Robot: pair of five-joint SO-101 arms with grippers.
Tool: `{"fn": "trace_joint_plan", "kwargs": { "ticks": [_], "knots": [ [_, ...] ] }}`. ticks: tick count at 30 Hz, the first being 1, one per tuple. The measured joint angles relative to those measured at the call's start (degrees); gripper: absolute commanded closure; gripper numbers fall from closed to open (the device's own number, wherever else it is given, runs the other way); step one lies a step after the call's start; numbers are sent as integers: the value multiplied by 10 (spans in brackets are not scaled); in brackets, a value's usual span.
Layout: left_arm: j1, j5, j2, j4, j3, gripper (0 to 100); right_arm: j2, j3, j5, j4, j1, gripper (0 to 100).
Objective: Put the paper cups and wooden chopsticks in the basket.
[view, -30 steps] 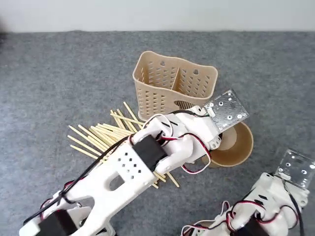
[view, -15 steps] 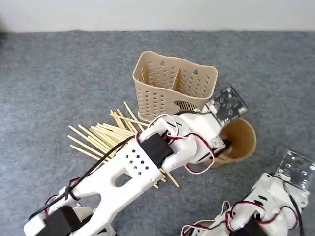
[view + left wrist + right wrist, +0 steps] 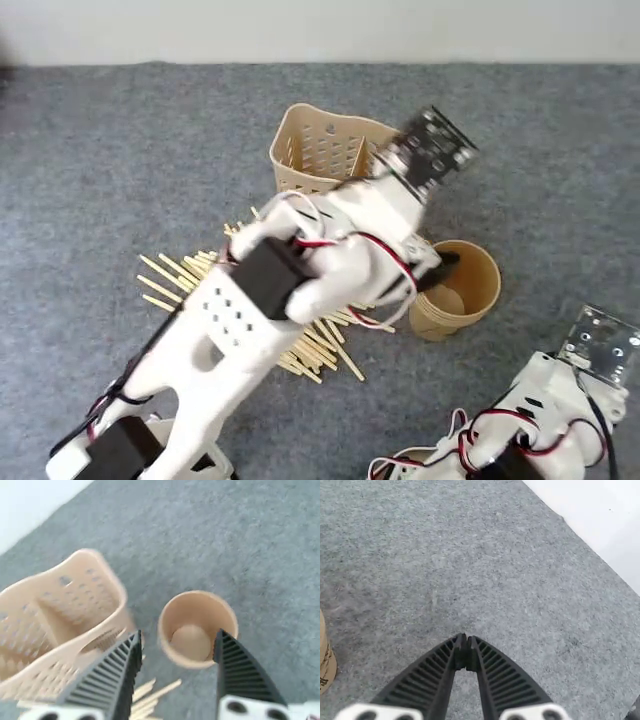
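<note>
The left gripper [image 3: 178,634] is caught hanging over the paper cup [image 3: 458,292]. Its fingers [image 3: 117,670] are spread wide, with nothing clamped between them. In the left wrist view the cup's open mouth is framed in that gap. One finger is drawn across part of the rim, and whether it touches cannot be told.

The cup is stood upright, mouth up, on the grey bench [image 3: 120,150], near one end of the basket [image 3: 318,150]. Bands can be made out low on its wall, so it is perhaps a nested stack rather than a single cup.

The basket is seen upright, split by a divider [image 3: 357,155] into two compartments. In the high view its near wall and one end are covered by the left arm [image 3: 250,310].

The wooden chopsticks [image 3: 175,280] are strewn loose on the bench at the basket's foot. The middle of the pile is hidden under that arm, with ends poking out on either side, so no count can be made.

The right gripper [image 3: 466,654] is held low over bare bench, well apart from the basket, with its fingers pressed together on nothing. A sliver of cup wall is cut off at the edge of the right wrist view. The right arm [image 3: 560,420] is itself cropped by the corner of the high view.
</note>
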Motion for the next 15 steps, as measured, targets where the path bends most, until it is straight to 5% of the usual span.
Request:
{"fn": "trace_joint_plan", "kwargs": {
  "ticks": [8,15],
  "knots": [
    [-40,0,-110,123,-45,772,0,0,32,0,-18,983],
    [-158,-25,-304,176,-47,772,0,-1,46,0,-72,981]
  ]
}}
